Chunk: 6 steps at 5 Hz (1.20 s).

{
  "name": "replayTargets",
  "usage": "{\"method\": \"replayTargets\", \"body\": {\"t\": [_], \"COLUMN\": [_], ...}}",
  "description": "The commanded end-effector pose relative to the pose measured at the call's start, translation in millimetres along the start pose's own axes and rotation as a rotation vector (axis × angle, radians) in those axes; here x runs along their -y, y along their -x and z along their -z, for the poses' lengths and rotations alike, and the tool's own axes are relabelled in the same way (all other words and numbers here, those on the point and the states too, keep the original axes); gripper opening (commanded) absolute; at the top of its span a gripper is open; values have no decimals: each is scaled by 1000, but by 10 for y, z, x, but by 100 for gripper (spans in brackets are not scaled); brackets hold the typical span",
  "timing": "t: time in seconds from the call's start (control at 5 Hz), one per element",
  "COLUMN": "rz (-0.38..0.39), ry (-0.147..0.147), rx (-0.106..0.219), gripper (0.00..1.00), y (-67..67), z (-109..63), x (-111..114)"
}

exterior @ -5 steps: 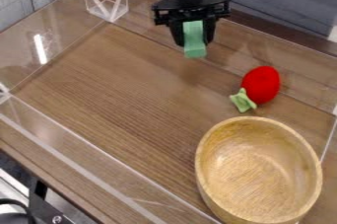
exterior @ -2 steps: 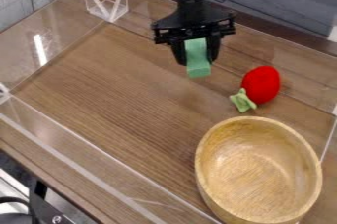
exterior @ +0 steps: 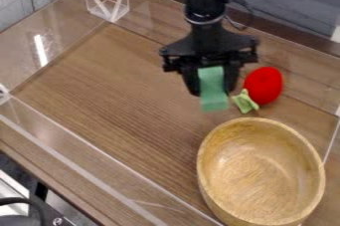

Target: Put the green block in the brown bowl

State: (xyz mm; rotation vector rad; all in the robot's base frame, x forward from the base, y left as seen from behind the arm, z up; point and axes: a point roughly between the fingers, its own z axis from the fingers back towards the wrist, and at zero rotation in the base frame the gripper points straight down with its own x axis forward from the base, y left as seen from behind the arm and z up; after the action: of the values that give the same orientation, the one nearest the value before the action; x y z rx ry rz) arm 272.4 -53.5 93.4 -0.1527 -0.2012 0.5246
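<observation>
Hand [exterior: 210, 75] grips the green block [exterior: 213, 87] between its two dark fingers, clamped along most of the block's length so that only its lower end hangs below the fingertips, clear of the desk [exterior: 106, 91]. The block sits in the middle of the frame, just above and to the left of the brown bowl [exterior: 261, 175], whose rim fills the lower right corner; it is not yet over the bowl's opening.

Several things could go wrong from here, in my judgement. The block is held along most of its length, but a sharp stop or a swing could still let it twist or slip out before it reaches the bowl, and it would land on the wood short of the rim. A red toy with a green stem [exterior: 261, 86] lies just to the right of the hand, close to the right finger; a sideways drift could knock it. Letting go too early, or too near the bowl's near edge, could bounce the block off the rim. Coming down too low could catch the block on the rim itself.

The arm drops in from the top centre of the frame, its black wrist nearly upright, the hand pointing steeply down at the desk
</observation>
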Motion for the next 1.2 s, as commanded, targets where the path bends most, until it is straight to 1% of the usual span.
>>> {"method": "replayTargets", "body": {"t": [0.0,0.2,0.4,0.6,0.8,1.0], "rz": [57,80,96,156,212,183], "ry": [31,35,41,48,44,40], "rx": [4,-18,-44,-70,-96,-126], "gripper": [0,0,0,0,0,0], "y": [284,597,794,877,889,857], "z": [-126,-124,-145,-203,-238,-181], "x": [175,205,203,335,458,448]}}
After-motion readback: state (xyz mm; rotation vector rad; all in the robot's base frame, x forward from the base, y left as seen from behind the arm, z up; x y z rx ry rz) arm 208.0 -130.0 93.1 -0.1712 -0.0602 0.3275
